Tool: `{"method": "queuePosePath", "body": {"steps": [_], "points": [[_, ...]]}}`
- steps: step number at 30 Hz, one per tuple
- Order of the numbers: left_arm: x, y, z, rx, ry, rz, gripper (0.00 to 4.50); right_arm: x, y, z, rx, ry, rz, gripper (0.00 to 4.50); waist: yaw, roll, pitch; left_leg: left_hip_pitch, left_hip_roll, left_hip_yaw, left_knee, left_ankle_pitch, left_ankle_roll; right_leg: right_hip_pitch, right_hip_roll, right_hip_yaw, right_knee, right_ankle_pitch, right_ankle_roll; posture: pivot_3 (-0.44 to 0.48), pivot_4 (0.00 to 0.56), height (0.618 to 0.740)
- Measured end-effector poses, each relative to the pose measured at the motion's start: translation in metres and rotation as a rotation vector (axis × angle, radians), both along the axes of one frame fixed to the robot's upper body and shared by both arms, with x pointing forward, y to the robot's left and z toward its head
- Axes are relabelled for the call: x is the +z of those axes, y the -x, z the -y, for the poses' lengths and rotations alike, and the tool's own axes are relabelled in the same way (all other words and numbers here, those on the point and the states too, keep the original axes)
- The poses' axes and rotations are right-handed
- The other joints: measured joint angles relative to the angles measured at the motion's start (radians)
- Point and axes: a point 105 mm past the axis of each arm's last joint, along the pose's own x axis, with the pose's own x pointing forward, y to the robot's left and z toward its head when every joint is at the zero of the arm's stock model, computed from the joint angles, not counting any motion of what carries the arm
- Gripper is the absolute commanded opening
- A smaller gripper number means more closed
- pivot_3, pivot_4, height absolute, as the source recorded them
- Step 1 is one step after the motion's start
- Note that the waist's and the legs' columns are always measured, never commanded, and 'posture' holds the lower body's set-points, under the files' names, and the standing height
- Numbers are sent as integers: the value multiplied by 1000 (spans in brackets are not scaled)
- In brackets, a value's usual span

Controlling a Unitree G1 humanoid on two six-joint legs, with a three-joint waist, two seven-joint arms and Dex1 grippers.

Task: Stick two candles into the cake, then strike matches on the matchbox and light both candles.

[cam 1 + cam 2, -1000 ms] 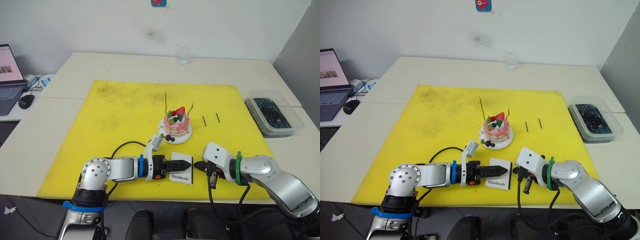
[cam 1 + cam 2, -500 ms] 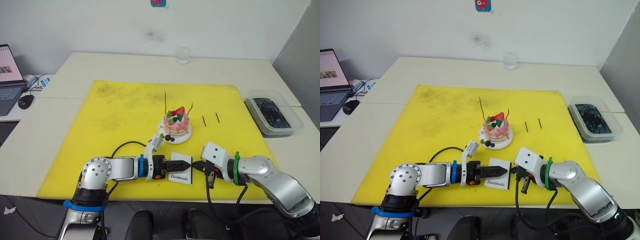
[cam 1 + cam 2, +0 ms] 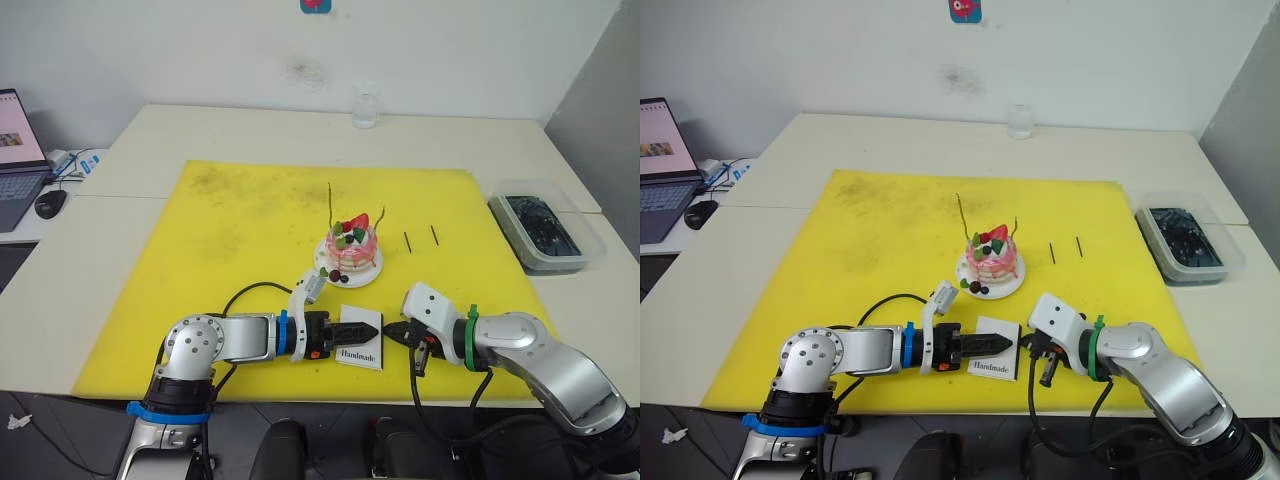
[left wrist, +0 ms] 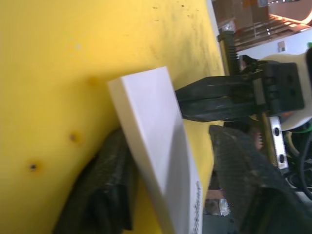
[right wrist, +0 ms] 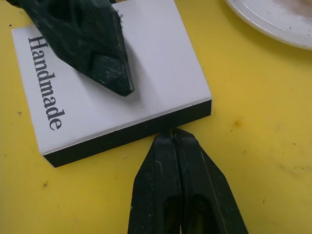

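Note:
The pink cake point(image 3: 352, 248) stands on its white plate point(image 3: 366, 277) mid-mat, with both thin candles point(image 3: 331, 205) point(image 3: 381, 217) stuck upright in it. Two dark matches point(image 3: 407, 241) point(image 3: 434, 234) lie on the mat to the cake's right. The white "Handmade" matchbox point(image 5: 122, 78) lies near the mat's front edge. My left gripper point(image 3: 358, 328) is open and straddles it: one finger point(image 5: 92, 44) lies over the box's top, the other point(image 4: 109, 190) sits by its left side. My right gripper point(image 5: 173, 139) is shut and empty, its tips touching the box's dark side edge.
A yellow mat point(image 3: 240, 220) covers the table. A clear bin point(image 3: 545, 232) with dark contents sits at the right edge. A glass point(image 3: 365, 108) stands at the back, and a laptop point(image 3: 15, 150) and mouse point(image 3: 52, 203) at the far left.
My right gripper has slid left up to the matchbox's edge. The left gripper, cake and matches have stayed put.

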Motion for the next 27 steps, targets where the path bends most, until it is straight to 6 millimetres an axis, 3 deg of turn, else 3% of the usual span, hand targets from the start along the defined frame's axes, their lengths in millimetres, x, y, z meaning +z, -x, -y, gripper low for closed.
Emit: {"method": "queuePosePath", "body": {"steps": [4,22,27], "points": [[-1,1,0,-3,-2,5,102,0,0,0,-8,-3,-9,0,0,0,0,0,0,0,-1,0,0,0,0,0,0,0,0,0,150,740],[-1,3,0,-11,11,14,47,1,2,1,-29,-15,-14,0,0,0,0,0,0,0,-1,0,0,0,0,0,-1,-1,-1,0,150,740],[-1,3,0,-11,19,-3,1427,0,3,-1,-17,-3,2,0,0,0,0,0,0,0,-1,0,0,0,0,0,-1,-1,-1,0,150,740]]}}
